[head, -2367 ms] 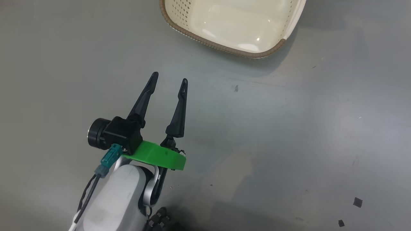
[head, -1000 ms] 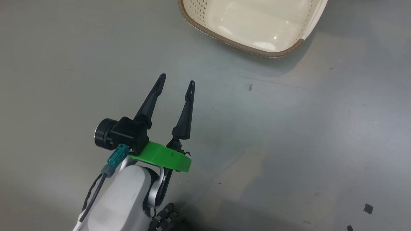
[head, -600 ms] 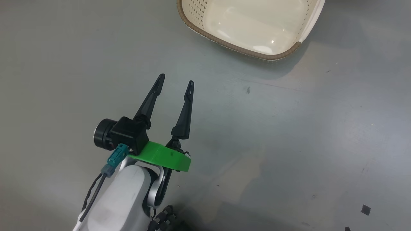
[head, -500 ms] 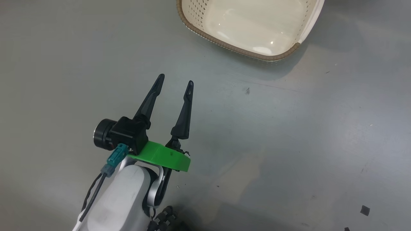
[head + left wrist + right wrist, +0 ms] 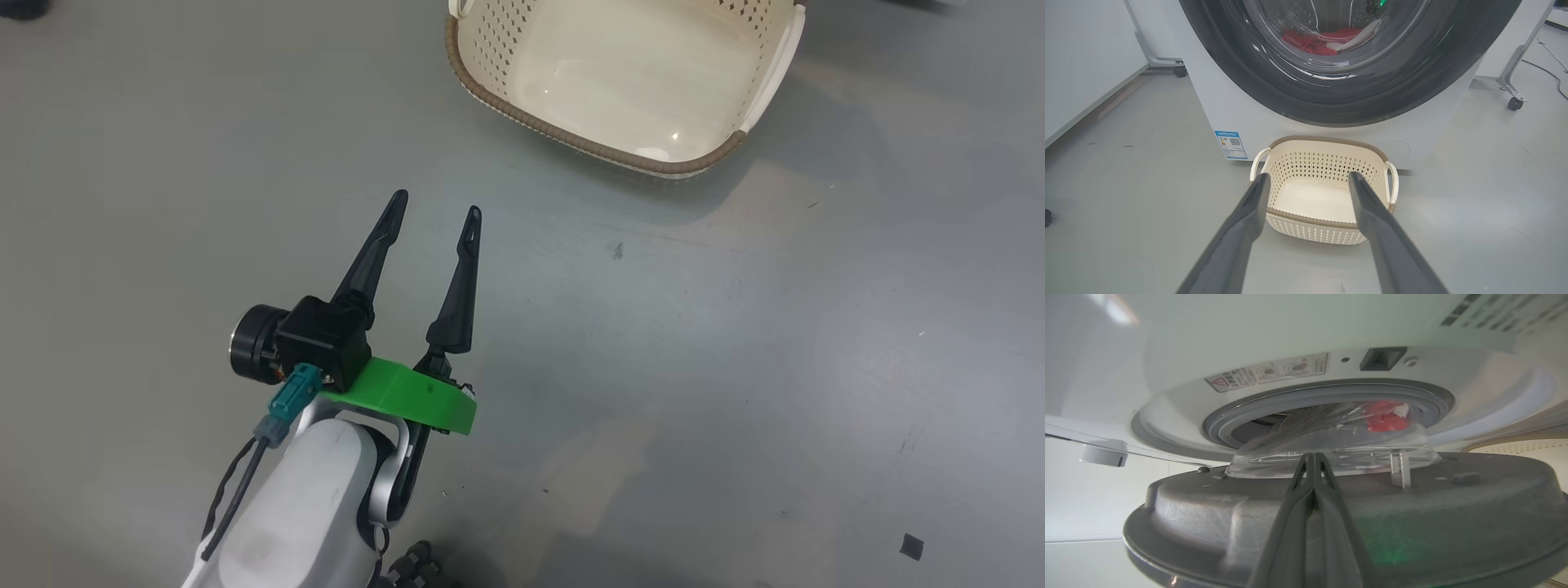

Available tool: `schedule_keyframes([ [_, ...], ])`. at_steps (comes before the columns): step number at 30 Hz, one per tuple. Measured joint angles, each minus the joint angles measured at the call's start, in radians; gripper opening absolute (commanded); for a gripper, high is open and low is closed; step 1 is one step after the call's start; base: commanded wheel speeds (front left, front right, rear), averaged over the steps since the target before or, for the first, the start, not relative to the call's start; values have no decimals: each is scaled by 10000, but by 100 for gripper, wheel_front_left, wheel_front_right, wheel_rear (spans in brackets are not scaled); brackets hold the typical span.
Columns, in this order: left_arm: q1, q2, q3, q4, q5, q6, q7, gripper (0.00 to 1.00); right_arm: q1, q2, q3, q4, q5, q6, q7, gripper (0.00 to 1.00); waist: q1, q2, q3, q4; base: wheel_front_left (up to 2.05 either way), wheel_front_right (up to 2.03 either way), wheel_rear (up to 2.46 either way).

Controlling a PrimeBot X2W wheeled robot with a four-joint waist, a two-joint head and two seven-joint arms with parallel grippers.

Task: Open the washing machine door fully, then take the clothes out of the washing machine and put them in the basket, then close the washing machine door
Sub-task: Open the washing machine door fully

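The washing machine door (image 5: pixel 1453 514) is partly opened, clothes (image 5: pixel 1386 418) left inside, basket (image 5: pixel 498 57) empty; left tool (image 5: pixel 437 204) spread wide, right tool (image 5: pixel 1312 457) closed.

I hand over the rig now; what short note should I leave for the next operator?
Left gripper: open, empty, short of the cream perforated plastic basket.
Right gripper: shut, empty, at the inner side of the round black-rimmed glass door, which is ajar.
Red fabric clothes: inside the white washing machine.
Basket: empty, before the machine.
Done: door partly open. Left: open it fully, move clothes, close door.
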State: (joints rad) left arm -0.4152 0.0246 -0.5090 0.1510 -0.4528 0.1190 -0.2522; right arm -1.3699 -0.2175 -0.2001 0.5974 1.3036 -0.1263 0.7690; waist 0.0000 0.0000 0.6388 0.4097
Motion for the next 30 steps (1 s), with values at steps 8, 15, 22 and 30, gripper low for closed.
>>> schedule_keyframes([
  [8, 5, 0, 54, 63, 59, 0, 0, 100, 349, 73, 119, 180, 73, 0, 284, 0, 0, 0, -323, -98, 0, 0, 0],
  [15, 21, 2, 176, 163, 140, 0, 0, 100, 790, 186, 151, 303, 75, 0, 481, 0, 0, 0, -659, -164, 0, 0, 0],
  [22, 113, 2, 255, 305, 194, 0, 0, 100, 1340, 424, 184, 453, 182, 13, 679, 0, 0, 0, -1059, -272, 0, 0, 0],
  [30, 291, 4, 247, 385, 378, 0, 0, 100, 1987, 571, 401, 617, 249, 17, 961, 0, 0, 0, -1467, -393, 0, 0, 0],
])
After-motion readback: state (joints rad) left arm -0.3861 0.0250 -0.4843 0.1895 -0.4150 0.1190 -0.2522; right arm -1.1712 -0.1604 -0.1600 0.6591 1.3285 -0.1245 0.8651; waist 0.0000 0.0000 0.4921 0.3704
